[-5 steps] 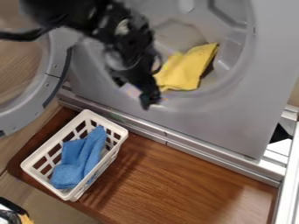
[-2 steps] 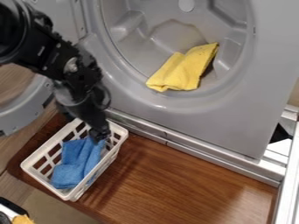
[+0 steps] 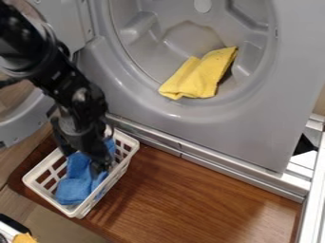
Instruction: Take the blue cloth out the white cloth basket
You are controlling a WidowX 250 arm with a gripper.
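Hanging over the white basket (image 3: pixel 42 165), your gripper (image 3: pixel 92 159) overlaps the blue cloth (image 3: pixel 73 187) inside it and hides some of the cloth. You can't tell whether it's released, clenched or grasping cloth; dark parts blend together. Your arm covers the basket's upper-left corner. Up-right of the basket: yellow cloth (image 3: pixel 202 76). Down-left: orange-yellow thing (image 3: pixel 24 238), cut off.

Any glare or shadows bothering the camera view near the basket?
Camera view: soft shadow on the wooden board along the basket's right side; pale sheen toward the board's lower right; small glint on the machine's opening rim; black tool reads dark against the blue cloth.
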